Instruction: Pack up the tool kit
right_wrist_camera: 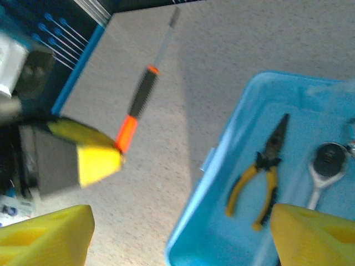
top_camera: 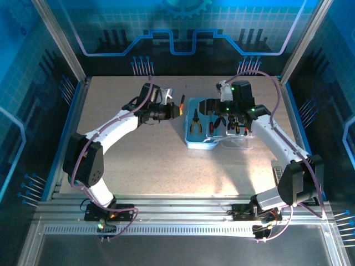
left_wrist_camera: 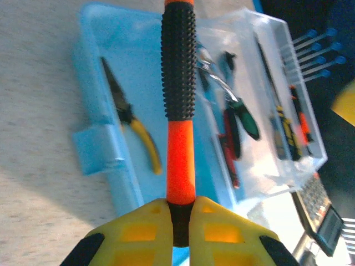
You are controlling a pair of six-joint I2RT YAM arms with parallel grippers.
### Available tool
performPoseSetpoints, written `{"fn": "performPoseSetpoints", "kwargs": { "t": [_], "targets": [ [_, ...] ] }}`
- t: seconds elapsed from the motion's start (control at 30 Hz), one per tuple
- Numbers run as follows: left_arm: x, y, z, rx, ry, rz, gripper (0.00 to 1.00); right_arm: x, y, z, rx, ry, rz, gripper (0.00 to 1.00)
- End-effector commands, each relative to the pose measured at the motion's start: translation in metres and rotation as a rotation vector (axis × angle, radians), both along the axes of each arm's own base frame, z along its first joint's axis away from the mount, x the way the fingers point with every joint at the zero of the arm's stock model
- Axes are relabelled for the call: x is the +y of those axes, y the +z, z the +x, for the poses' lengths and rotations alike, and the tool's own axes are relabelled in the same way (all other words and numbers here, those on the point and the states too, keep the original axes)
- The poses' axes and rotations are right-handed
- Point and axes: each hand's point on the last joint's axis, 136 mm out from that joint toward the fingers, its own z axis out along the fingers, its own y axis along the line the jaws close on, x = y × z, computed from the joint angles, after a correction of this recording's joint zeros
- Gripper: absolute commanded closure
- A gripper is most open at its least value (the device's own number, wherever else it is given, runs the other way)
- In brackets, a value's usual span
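Left claw [left_wrist_camera: 180, 209] is clamping the orange end of a screwdriver [left_wrist_camera: 178, 83]. Yellow fingers [left_wrist_camera: 145, 231] are pressing on both sides of the handle, and the black knurled grip is sticking out past them. From the top view the left claw [top_camera: 175, 111] is sitting left of the case [top_camera: 191, 141], just off its left wall. The screwdriver [top_camera: 182, 103] is pointing its shaft toward the far edge of the surface [top_camera: 138, 160].

Right claw [right_wrist_camera: 180, 221] is hanging open with its fingers [right_wrist_camera: 47, 230] wide apart and gripping nothing. From above, the right claw [top_camera: 233, 123] is hovering over the right part of the case.

The case is lying right of centre on the surface, more toward the far edge than the near one. The blue tray [left_wrist_camera: 91, 72] is on the left and the clear lid [left_wrist_camera: 244, 41] is lying beside it on the right.

Pliers [left_wrist_camera: 136, 130] with yellow-orange handles are lying flat in the blue tray, nose pointing to the far edge. They are also showing from the right wrist [right_wrist_camera: 260, 177] and from above [top_camera: 194, 123].

On the clear lid, a green-handled tool [left_wrist_camera: 244, 113] and a red-handled tool [left_wrist_camera: 228, 149] are lying side by side. Slim screwdrivers [left_wrist_camera: 285, 130] are lying further right. I cannot tell whether they are clipped in or loose.
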Motion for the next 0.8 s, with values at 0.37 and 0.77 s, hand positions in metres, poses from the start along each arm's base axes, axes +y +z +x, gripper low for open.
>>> {"fn": "performPoseSetpoints", "kwargs": {
  "t": [0.37, 0.77],
  "targets": [
    [-0.047, 0.05, -0.031, -0.106, -0.108, -0.176, 1.0, 0.025, 0.001, 0.027, -0.028, -0.077, 0.094, 0.44],
    [-0.054, 0.051, -0.042, -0.104, -0.139, -0.171, 1.0, 0.042, 0.003, 0.032, -0.028, -0.045, 0.117, 0.62]
  ]
}}
